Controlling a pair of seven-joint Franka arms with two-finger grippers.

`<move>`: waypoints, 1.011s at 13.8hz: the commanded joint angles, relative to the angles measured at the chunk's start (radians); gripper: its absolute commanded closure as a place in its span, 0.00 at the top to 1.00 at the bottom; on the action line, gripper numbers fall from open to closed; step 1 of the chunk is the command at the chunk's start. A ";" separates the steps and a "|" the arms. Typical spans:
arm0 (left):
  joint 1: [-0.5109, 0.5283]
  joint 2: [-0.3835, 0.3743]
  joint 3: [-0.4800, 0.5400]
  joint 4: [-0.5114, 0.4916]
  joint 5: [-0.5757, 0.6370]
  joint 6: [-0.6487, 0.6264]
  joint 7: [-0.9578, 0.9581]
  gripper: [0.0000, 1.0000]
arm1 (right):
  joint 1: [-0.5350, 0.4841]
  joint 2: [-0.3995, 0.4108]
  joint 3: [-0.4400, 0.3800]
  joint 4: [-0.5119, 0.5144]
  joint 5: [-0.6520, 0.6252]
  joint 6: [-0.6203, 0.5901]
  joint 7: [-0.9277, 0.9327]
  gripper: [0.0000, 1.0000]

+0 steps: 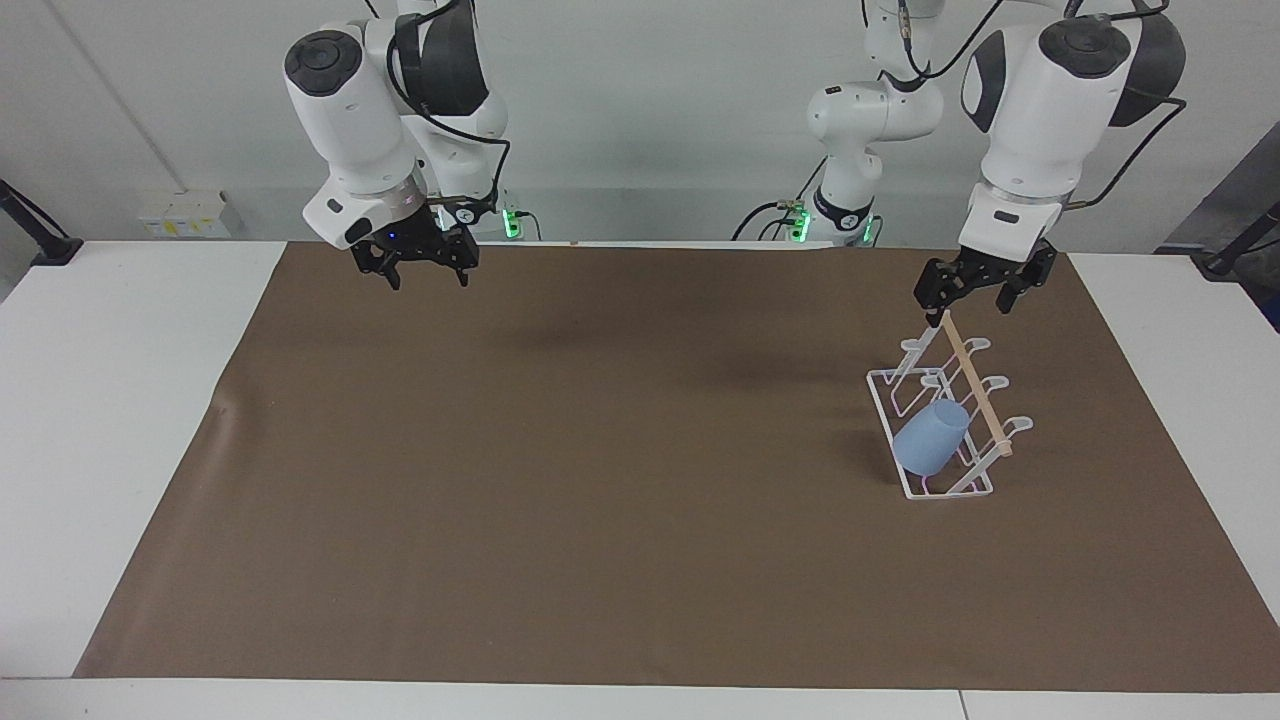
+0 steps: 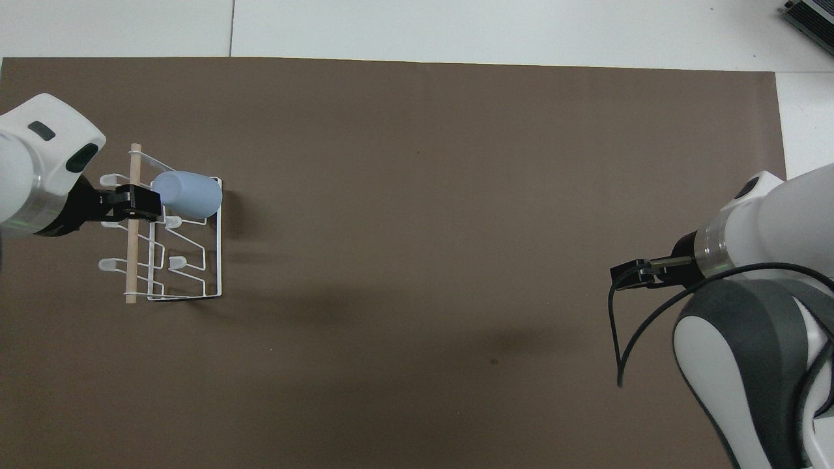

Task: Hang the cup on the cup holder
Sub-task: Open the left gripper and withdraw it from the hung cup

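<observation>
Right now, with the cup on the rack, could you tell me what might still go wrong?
1. The cup sits tilted on a prong at the end of the rack farthest from the robots; a jolt might tip it off.
2. The open left claw hangs high over the rack, so a low move could snag the rod.
The right claw waits, open.

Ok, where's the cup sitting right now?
The cup hangs tilted on a prong of the cup holder, at the left arm's end of the table, on the rack's end farther from the robots. Neither gripper touches it.
</observation>
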 commanded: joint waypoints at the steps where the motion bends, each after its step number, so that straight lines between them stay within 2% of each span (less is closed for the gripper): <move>1: 0.048 -0.003 -0.004 0.093 -0.040 -0.148 0.106 1.00 | -0.009 -0.027 0.001 -0.029 0.030 0.027 -0.022 1.00; 4: 0.074 0.008 -0.006 0.190 -0.037 -0.285 0.187 1.00 | -0.009 -0.027 0.002 -0.029 0.030 0.027 -0.022 1.00; 5: 0.074 0.008 -0.006 0.201 -0.035 -0.294 0.189 1.00 | -0.009 -0.027 0.002 -0.029 0.030 0.027 -0.022 1.00; 12: 0.094 -0.032 -0.004 0.152 -0.041 -0.249 0.193 1.00 | -0.009 -0.027 0.002 -0.029 0.030 0.027 -0.022 1.00; 14: 0.108 -0.031 -0.001 0.145 -0.086 -0.230 0.198 1.00 | -0.009 -0.027 0.002 -0.029 0.030 0.027 -0.022 1.00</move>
